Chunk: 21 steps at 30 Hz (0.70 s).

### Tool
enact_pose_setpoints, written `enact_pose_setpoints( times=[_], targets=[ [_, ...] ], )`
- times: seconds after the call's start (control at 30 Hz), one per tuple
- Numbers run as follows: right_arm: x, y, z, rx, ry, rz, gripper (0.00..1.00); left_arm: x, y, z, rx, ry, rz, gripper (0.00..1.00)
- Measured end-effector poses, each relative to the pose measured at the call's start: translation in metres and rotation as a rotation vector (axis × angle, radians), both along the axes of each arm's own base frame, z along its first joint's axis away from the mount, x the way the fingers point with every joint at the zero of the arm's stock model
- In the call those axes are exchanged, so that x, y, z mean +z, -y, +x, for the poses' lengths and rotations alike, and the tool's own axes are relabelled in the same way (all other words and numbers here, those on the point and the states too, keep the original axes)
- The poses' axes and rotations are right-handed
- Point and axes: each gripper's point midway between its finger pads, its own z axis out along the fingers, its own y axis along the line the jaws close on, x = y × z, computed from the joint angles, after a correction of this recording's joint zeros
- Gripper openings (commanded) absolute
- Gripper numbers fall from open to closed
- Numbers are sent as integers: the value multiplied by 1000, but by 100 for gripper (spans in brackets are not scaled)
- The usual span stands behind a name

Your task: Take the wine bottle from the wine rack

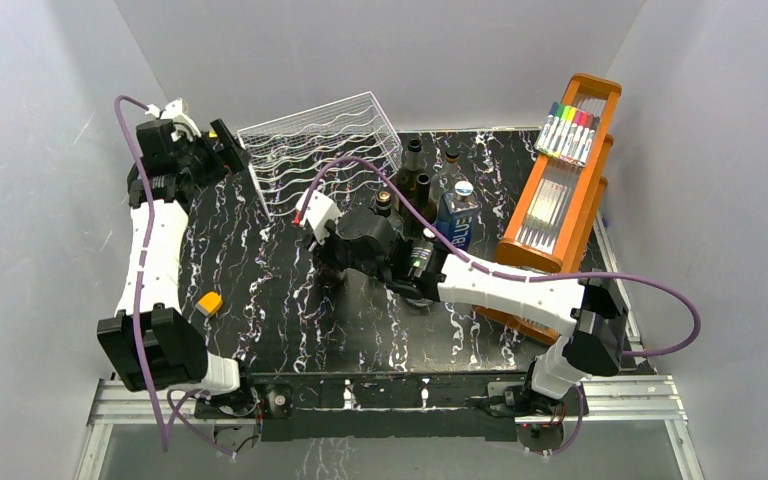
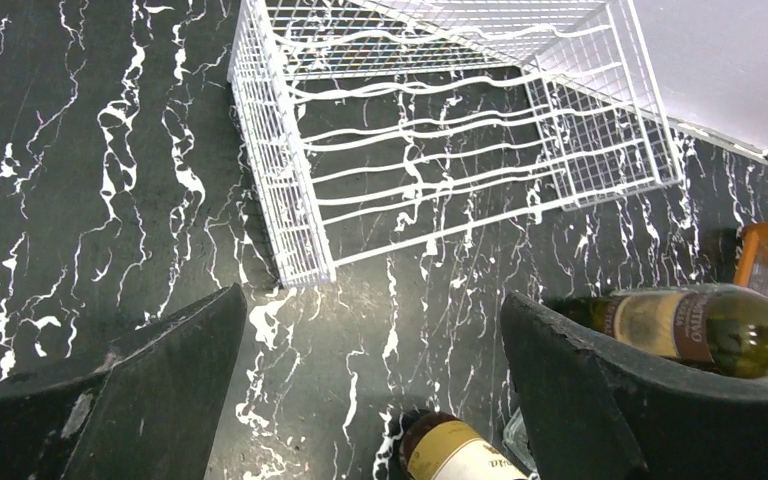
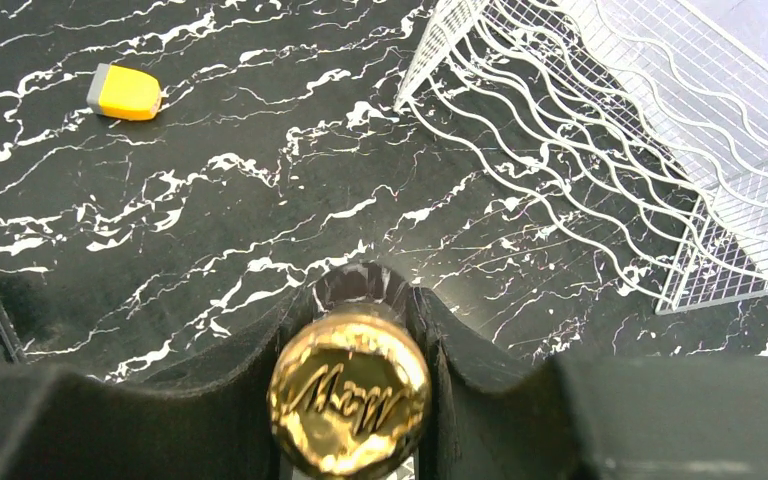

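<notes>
Gold cap: foil top of the wine bottle (image 3: 348, 405), stamped with script letters and seated between the right claw's fingers; only the right wrist view shows it.
Right claw (image 3: 365, 300): clenched around the neck of the wine bottle, one dark finger on each side of the cap.
Wine bottle position: inside the right claw and apart from the wine rack (image 3: 640, 130), which lies ahead of this claw and to its right. The overhead view hides the bottle's body under the claw (image 1: 335, 245), so contact with the table cannot be told.
Left claw (image 2: 380, 350): released, fingers spread wide, nothing between them.
Wine rack from left claw: directly ahead (image 2: 440, 150), its near corner just beyond the finger gap.
Overhead only: left claw (image 1: 225, 145) sits beside the rack's left end (image 1: 325, 150); standing bottles (image 1: 415, 175) are grouped beyond the right claw.
Left wrist only: a labelled bottle (image 2: 700, 325) shows past the right-hand finger.
Yellow block (image 3: 125, 92): on the black marble table (image 1: 260, 260), well left of the right claw.
</notes>
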Motion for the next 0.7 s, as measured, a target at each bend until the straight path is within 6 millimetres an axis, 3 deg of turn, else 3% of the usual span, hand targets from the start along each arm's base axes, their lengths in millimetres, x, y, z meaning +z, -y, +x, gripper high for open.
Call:
enact_pose_setpoints(
  times=[0.3,0.57,0.7],
  targets=[
    [4,7,4,-67,-32,-14,0,-18,23,-28,-89,-50,-75,98],
    [4,12,24,-203,-37,-35,0,3,45,-43,-189,6,-115,98],
    [4,21,36,-265,-62,-39,13,13,58,-50,-240,35,-116,98]
  ],
)
